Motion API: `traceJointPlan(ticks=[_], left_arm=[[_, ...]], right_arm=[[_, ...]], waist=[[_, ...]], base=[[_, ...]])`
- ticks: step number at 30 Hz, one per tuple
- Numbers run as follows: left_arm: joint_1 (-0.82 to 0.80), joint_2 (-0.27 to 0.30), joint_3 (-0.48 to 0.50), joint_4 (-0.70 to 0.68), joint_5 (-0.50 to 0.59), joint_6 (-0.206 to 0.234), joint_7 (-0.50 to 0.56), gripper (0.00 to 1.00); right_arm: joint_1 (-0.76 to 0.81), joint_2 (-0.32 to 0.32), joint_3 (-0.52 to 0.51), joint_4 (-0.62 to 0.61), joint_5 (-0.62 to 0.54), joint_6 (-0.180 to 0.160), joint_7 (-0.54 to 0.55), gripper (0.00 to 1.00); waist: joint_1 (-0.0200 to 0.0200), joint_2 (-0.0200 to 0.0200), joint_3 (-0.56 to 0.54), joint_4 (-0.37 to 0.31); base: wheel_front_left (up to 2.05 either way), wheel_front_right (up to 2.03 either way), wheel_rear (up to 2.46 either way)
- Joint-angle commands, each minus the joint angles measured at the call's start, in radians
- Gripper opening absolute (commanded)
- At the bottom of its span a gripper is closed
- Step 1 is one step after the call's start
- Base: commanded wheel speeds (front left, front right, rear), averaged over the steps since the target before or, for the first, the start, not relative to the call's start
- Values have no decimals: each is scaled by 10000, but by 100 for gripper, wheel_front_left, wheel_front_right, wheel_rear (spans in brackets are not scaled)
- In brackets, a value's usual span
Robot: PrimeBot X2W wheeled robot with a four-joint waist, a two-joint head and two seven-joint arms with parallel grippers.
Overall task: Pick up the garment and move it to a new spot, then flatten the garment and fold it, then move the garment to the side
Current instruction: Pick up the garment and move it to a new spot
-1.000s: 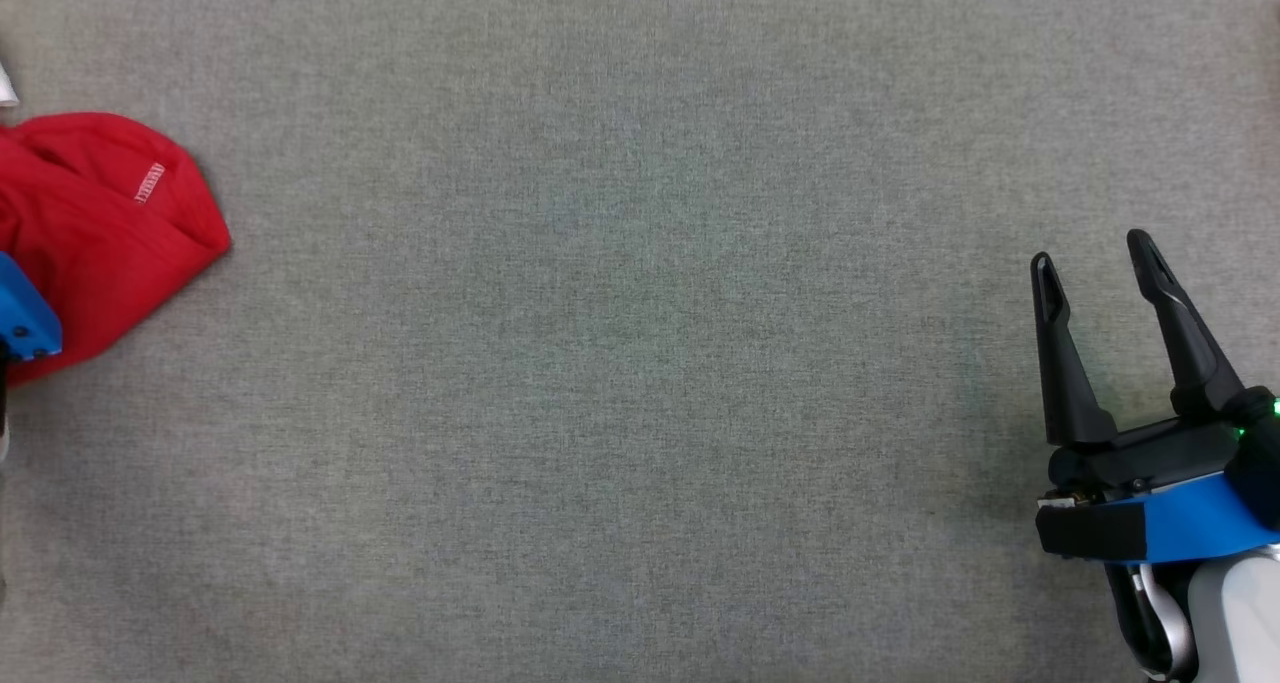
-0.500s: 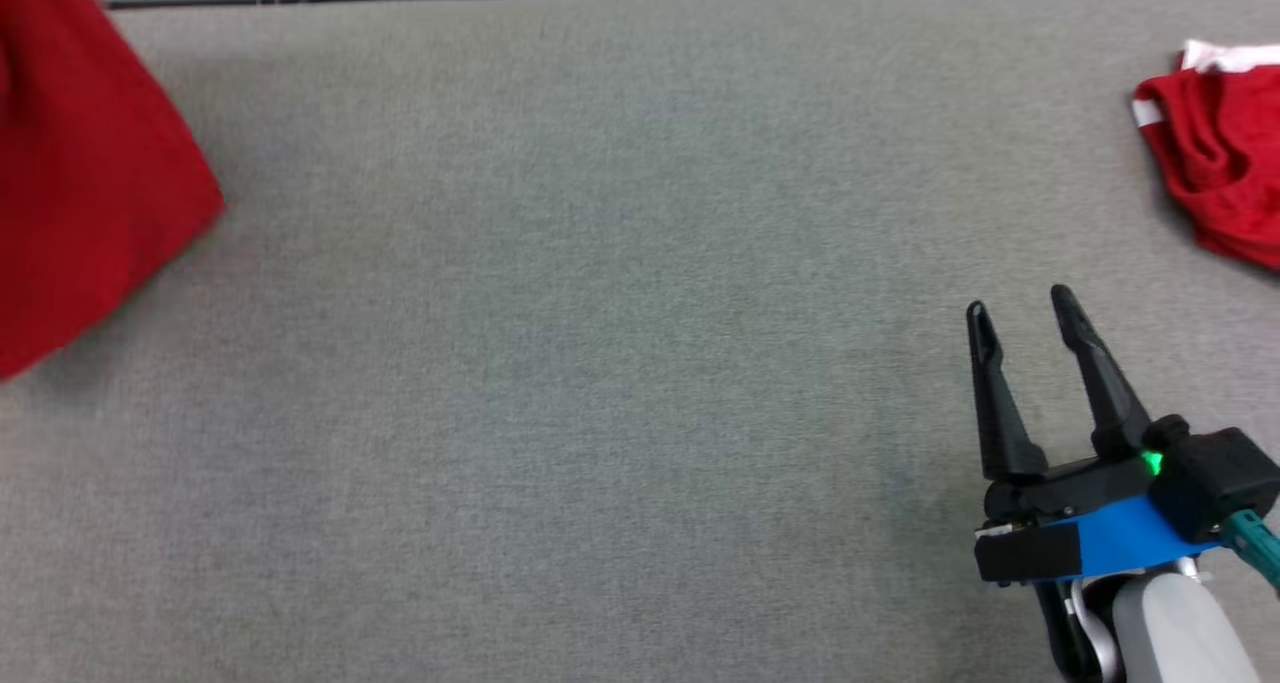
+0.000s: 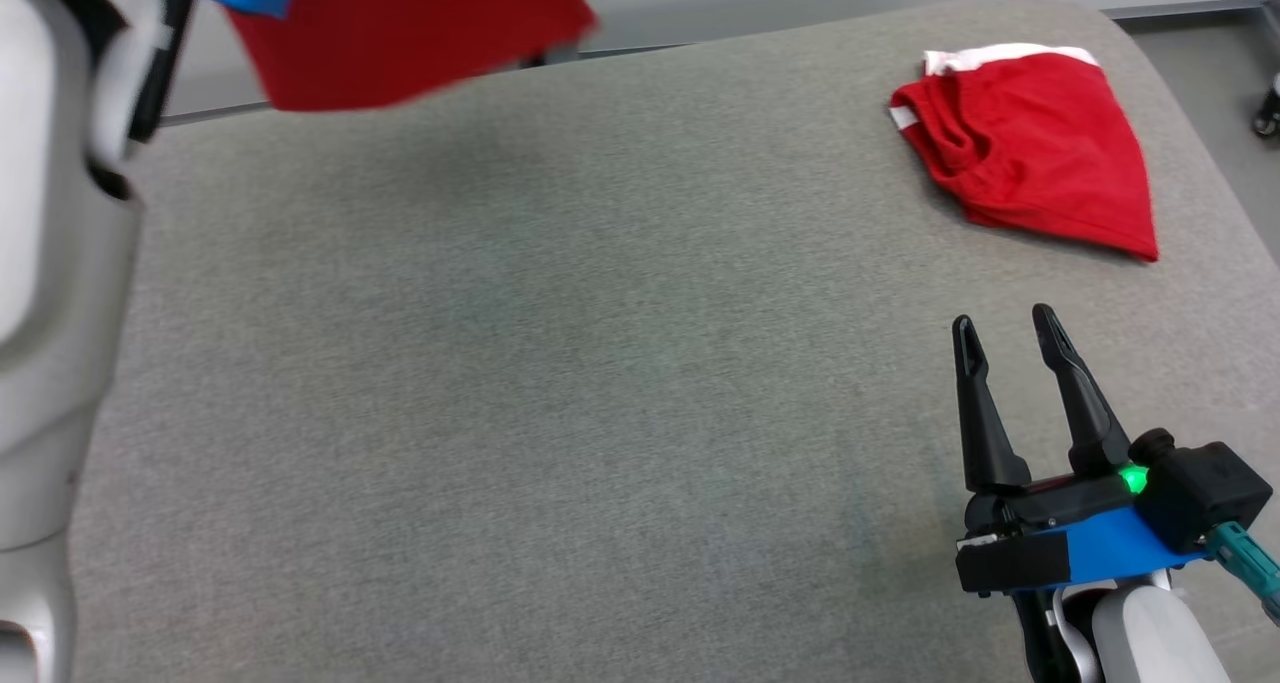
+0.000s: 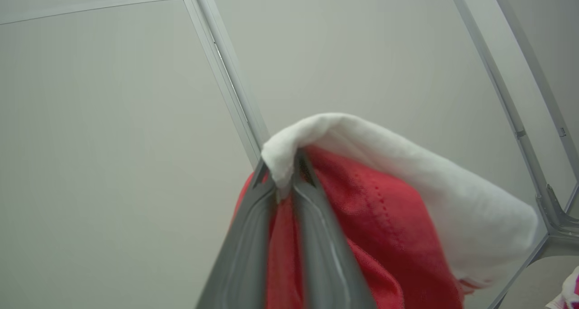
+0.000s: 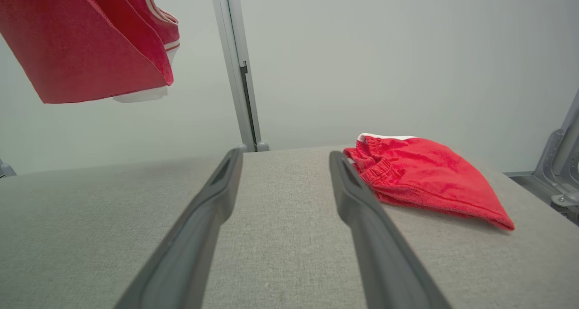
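**Left pincer [image 4: 282, 182] shut tight on the white part of the red garment [image 4: 362, 218], which hangs in the air over the far left of the tabletop [image 3: 550, 363].**

Its fingers [image 4: 316, 236] nip a single fold of the smooth white cloth, and the red cloth drapes down from that one point, clear of the grey surface. The garment looks light, soft and limp, so it will likely swing, bunch and twist when carried, though it cannot break. A thin pinch on smooth cloth could slip, so a thicker fold is the sound place to hold. A second hold along the same white part, well apart from the first, should let it spread flat. The right pincer [image 3: 1005, 328], near right, stands wide and empty above the tabletop. A second red garment [image 3: 1040, 153] lies crumpled far right.
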Motion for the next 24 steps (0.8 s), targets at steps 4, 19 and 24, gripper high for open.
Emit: traceJointPlan(ticks=[4,19,24], left_arm=[[902,-463,-622,-405,-247,19,283,0],[6685,-1759,-2731,771,-898,535,-717,0],[7489,-2114,-3358,1692,-1003,360,-1055,5]], right_arm=[[125,71,-36,-72,133,2,-44,100],[186,72,-18,99,413,2,-46,100],[242,68,-3,328,345,2,-46,100]], waist=[[2,1,-12,-485],[2,1,-36,-422],[2,1,-290,-159]], base=[[0,0,0],[0,0,0],[0,0,0]])
